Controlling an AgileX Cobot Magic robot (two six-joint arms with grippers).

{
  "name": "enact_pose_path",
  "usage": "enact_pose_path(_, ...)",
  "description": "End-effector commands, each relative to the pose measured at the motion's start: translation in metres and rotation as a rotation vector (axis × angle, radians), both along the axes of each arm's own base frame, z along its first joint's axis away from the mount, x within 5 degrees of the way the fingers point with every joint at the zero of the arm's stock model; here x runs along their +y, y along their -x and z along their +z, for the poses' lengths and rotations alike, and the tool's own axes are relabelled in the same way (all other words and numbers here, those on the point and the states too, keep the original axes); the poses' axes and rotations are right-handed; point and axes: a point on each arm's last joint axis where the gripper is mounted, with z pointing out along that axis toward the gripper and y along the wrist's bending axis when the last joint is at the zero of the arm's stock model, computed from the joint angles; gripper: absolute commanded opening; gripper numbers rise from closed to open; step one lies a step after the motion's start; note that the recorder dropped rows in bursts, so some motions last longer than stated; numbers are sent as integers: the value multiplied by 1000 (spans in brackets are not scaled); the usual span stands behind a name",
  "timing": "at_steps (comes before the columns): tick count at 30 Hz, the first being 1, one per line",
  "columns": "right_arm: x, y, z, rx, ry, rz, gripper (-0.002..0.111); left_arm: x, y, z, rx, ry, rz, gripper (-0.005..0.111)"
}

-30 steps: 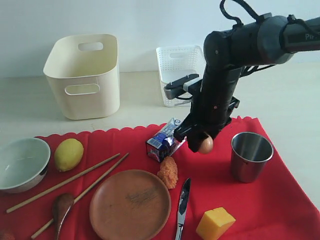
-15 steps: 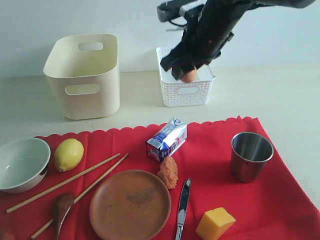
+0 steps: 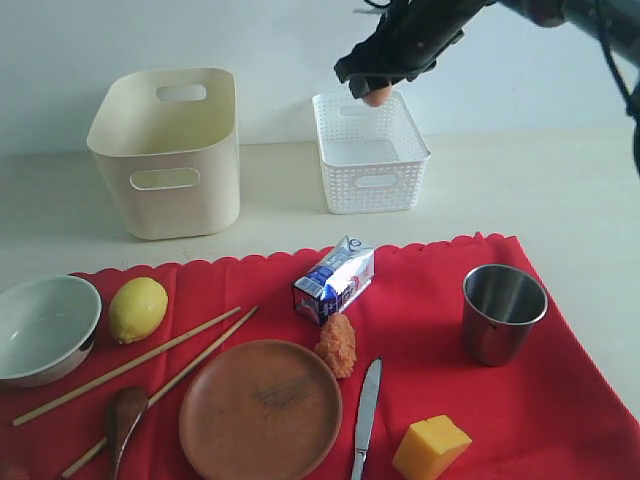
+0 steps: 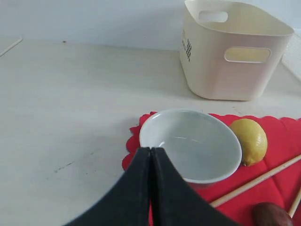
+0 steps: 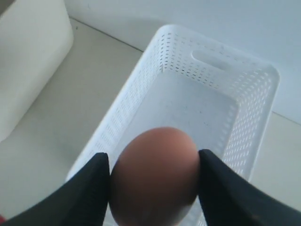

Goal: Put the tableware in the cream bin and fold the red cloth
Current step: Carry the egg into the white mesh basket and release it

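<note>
The red cloth (image 3: 440, 390) lies spread at the front of the table. On it are the white bowl (image 3: 40, 325), a brown wooden plate (image 3: 260, 408), two chopsticks (image 3: 135, 365), a wooden spoon (image 3: 122, 418), a steel knife (image 3: 366, 402) and a steel cup (image 3: 501, 310). The cream bin (image 3: 170, 150) stands at the back left. My right gripper (image 3: 375, 92) hangs above the white lattice basket (image 3: 370, 150), shut on a brown egg (image 5: 154, 176). My left gripper (image 4: 151, 149) is shut and empty, just in front of the bowl (image 4: 190, 143).
A lemon (image 3: 137, 308), a milk carton (image 3: 335, 280), an orange lumpy food piece (image 3: 337, 345) and a cheese wedge (image 3: 430, 447) also lie on the cloth. Bare table lies between the cloth's scalloped edge and the two bins.
My right gripper has lifted the egg from the cloth beside the milk carton and carried it up and back to above the lattice basket. The left gripper shows no earlier view.
</note>
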Motion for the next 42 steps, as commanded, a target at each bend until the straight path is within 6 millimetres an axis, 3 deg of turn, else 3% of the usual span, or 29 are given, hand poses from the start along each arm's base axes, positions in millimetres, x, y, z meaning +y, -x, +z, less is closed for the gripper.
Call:
enact_pose_path(1, 2, -20, -32, -16, 8, 0, 0, 0, 0, 2, -11, -4, 1, 0)
enact_pose_path(9, 3, -36, -80, -10, 48, -11, 0, 0, 0, 2, -11, -4, 1, 0)
enact_pose_path(19, 2, -40, -105, 8, 58, -23, 1, 0, 0, 2, -11, -4, 1, 0)
enact_pose_path(24, 1, -40, -106, 6, 75, -22, 27, 0, 0, 2, -11, -4, 1, 0)
enact_pose_path(32, 0, -39, -107, 18, 96, -18, 40, 0, 0, 2, -11, -4, 1, 0)
enact_pose_path(37, -1, -38, -108, 37, 108, -15, 41, 0, 0, 2, -11, -4, 1, 0)
enact_pose_path(42, -1, -37, -107, 45, 116, -13, 54, 0, 0, 2, -11, -4, 1, 0)
